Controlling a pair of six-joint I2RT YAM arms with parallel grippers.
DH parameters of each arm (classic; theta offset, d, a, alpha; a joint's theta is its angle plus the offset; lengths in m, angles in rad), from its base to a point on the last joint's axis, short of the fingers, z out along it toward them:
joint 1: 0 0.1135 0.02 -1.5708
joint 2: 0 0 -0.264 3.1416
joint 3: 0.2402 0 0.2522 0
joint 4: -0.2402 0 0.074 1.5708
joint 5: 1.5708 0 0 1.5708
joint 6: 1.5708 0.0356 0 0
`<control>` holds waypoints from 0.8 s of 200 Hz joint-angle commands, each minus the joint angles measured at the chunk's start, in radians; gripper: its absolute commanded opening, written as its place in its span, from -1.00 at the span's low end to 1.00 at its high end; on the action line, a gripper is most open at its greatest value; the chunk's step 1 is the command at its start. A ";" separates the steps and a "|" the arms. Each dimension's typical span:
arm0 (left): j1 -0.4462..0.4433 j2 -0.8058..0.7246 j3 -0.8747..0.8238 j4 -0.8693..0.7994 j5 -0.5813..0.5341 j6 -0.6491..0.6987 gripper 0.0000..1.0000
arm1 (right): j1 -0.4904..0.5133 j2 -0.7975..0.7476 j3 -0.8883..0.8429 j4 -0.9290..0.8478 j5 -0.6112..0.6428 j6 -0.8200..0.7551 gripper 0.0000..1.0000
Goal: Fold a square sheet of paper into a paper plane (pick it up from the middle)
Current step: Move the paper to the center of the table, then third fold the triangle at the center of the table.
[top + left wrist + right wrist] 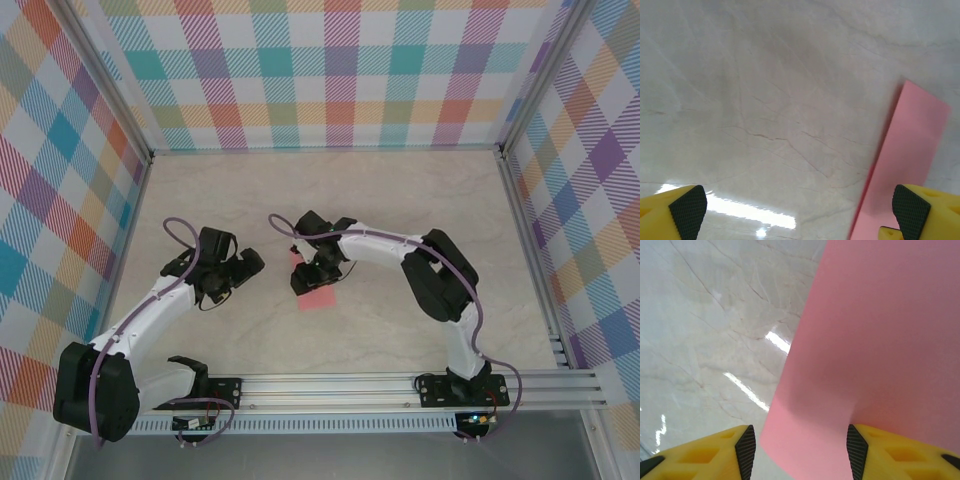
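Nearest the arm bases, the square sheet of paper [320, 296] lies flat on the marble table [420, 200], roughly midway between the two arms. My right gripper [801, 450] sits directly over the sheet's near part. Its jaws are partly apart and not clamped: one pad [856, 452] is over the pink surface and the other [746, 450] is just off the sheet's edge. My left gripper [799, 210] sits to the left of the sheet, close beside it, jaws wide apart over bare table. Beyond the sheet stands the checked back wall [330, 70].
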 commanded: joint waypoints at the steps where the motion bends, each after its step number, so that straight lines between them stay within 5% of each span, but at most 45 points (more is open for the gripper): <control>1: 0.015 0.016 -0.017 0.103 0.142 0.038 0.86 | -0.015 -0.144 -0.065 0.098 0.045 0.151 0.10; 37: -0.030 0.071 -0.013 0.269 0.273 0.044 0.43 | -0.074 -0.303 -0.264 0.229 0.066 0.403 0.16; 88: -0.132 0.279 0.069 0.404 0.346 0.024 -0.04 | -0.169 -0.357 -0.425 0.312 -0.073 0.515 0.21; 160: -0.175 0.441 0.121 0.452 0.321 0.008 -0.31 | -0.183 -0.320 -0.501 0.374 -0.217 0.551 0.21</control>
